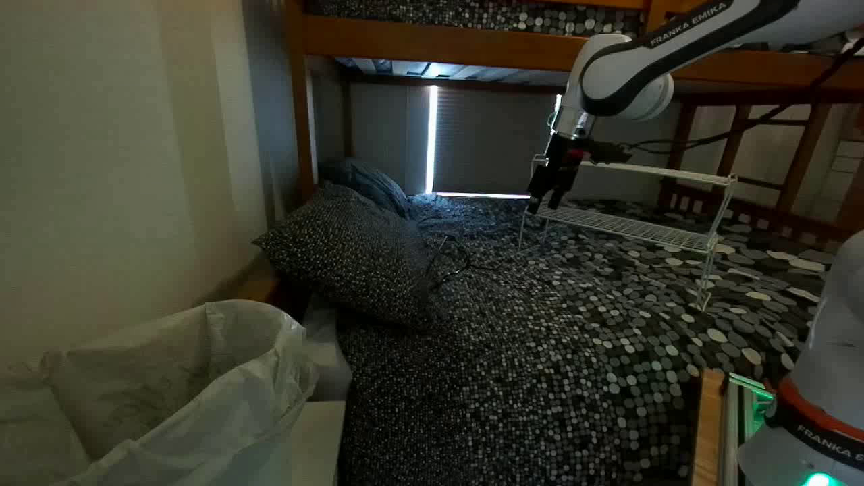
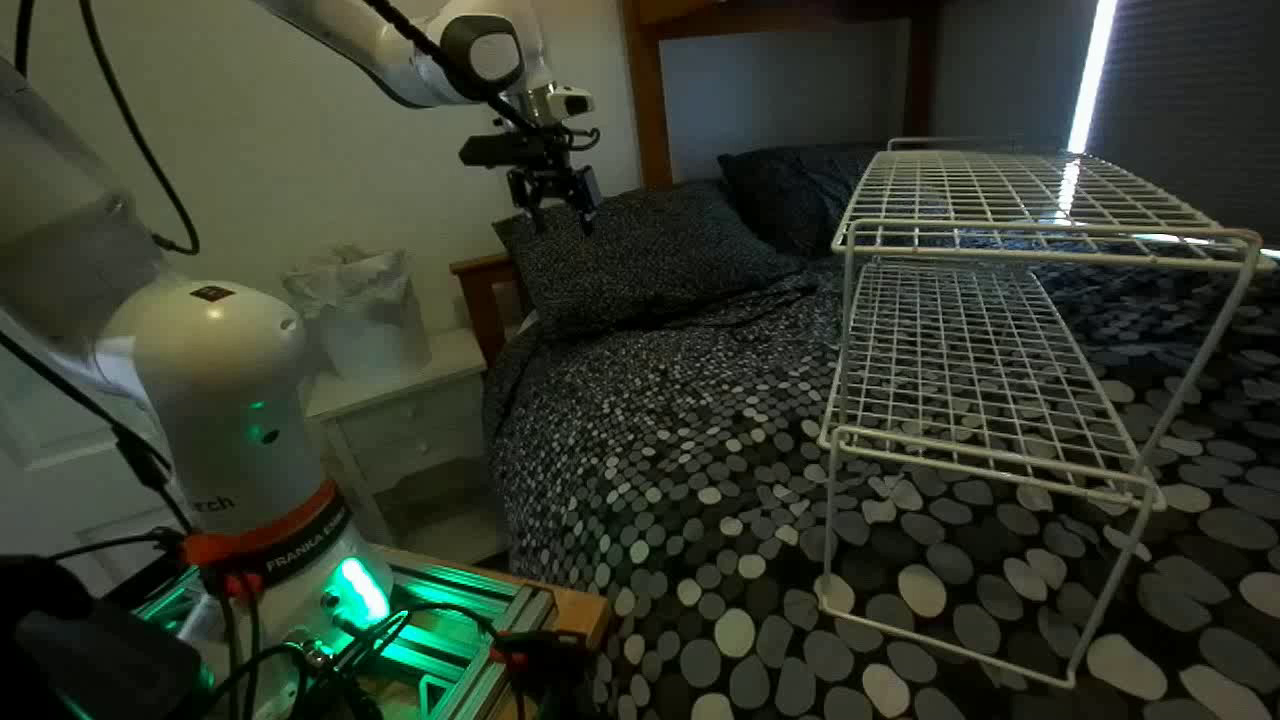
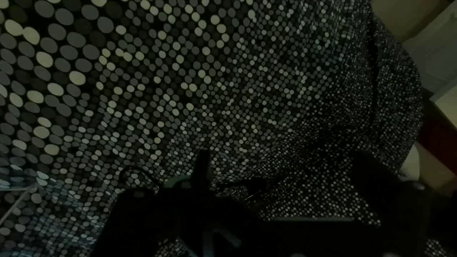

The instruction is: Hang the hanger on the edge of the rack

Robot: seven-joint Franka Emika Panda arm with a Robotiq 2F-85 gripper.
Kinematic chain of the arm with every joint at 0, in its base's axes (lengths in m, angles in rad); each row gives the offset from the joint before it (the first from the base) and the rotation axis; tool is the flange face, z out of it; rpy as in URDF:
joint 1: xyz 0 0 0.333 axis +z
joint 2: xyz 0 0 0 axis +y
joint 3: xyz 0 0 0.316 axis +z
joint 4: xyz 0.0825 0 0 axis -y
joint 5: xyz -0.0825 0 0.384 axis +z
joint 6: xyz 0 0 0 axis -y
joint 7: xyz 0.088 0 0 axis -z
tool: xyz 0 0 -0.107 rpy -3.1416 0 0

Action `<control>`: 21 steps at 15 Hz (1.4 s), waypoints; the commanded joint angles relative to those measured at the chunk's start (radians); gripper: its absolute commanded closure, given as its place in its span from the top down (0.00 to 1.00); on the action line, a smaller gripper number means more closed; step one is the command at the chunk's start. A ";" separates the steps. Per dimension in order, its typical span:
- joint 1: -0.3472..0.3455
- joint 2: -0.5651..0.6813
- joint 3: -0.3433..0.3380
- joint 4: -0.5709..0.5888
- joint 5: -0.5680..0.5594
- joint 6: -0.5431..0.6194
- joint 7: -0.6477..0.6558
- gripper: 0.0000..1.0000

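Observation:
The dark, thin hanger (image 1: 453, 273) lies on the speckled bedspread against the pillow in an exterior view. In the wrist view part of the hanger (image 3: 255, 184) shows between the fingers, below them; my left finger hides some of it. I cannot make it out in the view with the rack in front. The white wire rack (image 2: 1040, 258) stands on the bed and also shows in an exterior view (image 1: 628, 226). A corner of the rack (image 3: 17, 204) is at the wrist view's left edge. My gripper (image 1: 544, 202) (image 2: 562, 222) (image 3: 284, 155) is open, empty, and above the bed.
A dark pillow (image 1: 358, 256) leans at the bed's head, with another pillow (image 2: 800, 190) behind it. A bin with a white bag (image 2: 360, 310) stands on a white nightstand (image 2: 410, 385). Brown bunk-bed beams (image 1: 439, 37) run above the bed.

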 commanded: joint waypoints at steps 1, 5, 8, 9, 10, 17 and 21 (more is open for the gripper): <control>-0.015 0.001 0.014 0.002 0.006 -0.003 -0.004 1.00; -0.015 0.001 0.014 0.002 0.006 -0.003 -0.004 1.00; -0.015 0.001 0.014 0.002 0.006 -0.003 -0.004 1.00; -0.015 0.001 0.014 0.002 0.006 -0.003 -0.004 1.00; -0.015 0.001 0.014 0.002 0.006 -0.003 -0.004 1.00; -0.014 0.029 0.016 0.020 0.021 0.003 0.021 1.00; -0.031 0.190 0.006 0.135 0.114 0.050 0.176 1.00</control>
